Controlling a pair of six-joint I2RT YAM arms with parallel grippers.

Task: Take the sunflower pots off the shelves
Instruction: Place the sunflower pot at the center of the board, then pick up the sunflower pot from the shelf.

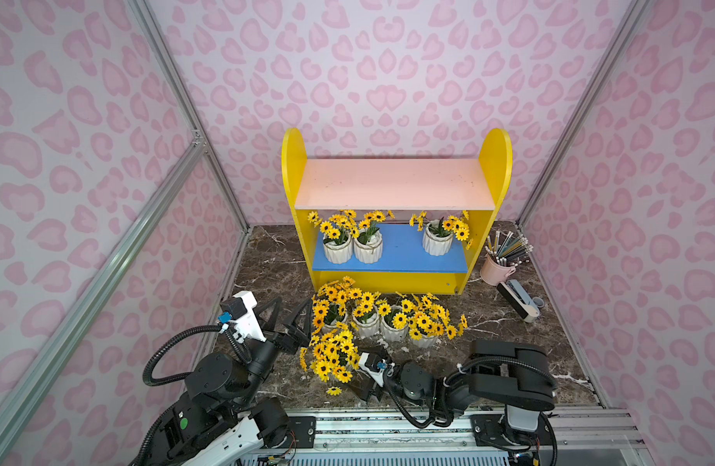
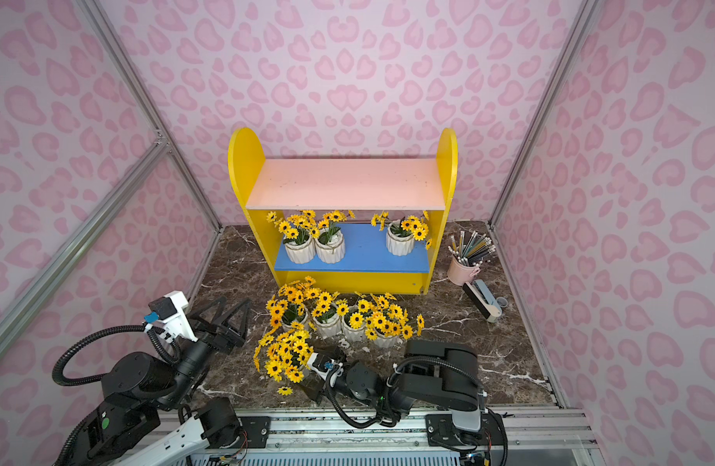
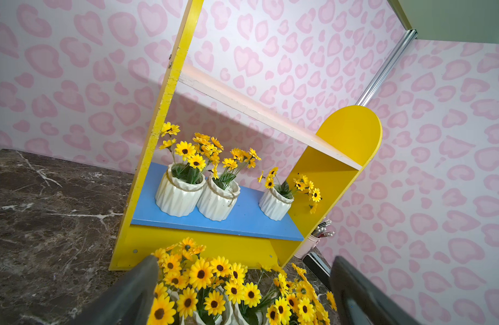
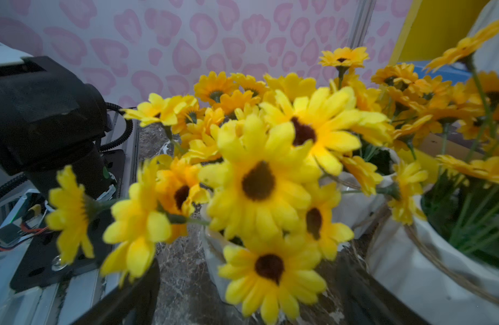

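**Sunflower pots (image 1: 367, 327), five off the shelves (image 1: 293, 173) and three on them.** Three pots stand upright on the blue lower board (image 1: 404, 252). A pair (image 1: 337, 251) sits side by side at its left end, apparently touching. A single pot (image 1: 437, 243) sits near the right end, apart from them. The pink upper board (image 1: 392, 183) carries nothing. On the dark marble surface (image 1: 267, 262), just in front of the shelves, four pots stand in a close row with their blooms tangled. A fifth pot (image 4: 214, 261) stands nearer the robot.

**Right tool (image 4: 254, 281).** The jaws are spread wide, one on either side of the fifth pot, and as far as the wrist view shows they grip nothing. The pot rests on the surface by itself. In both top views the tool shows just right of its flowers.

**Left tool (image 2: 235, 308).** It is open and empty, just beside the left end of the row. It faces the shelves, well short of the lower board.

**Step in hand, as I read it: release of the fifth pot.** The next move calls for the right tool to back straight out, so that no jaw snags a bloom or tips the pot. After that comes a low, level reach under the pink board. The single pot offers free sides, while the pair leaves little room between them. The row in front crowds the approach.

The pink cup of pencils (image 1: 495, 272) beside the right panel is no part of the job.
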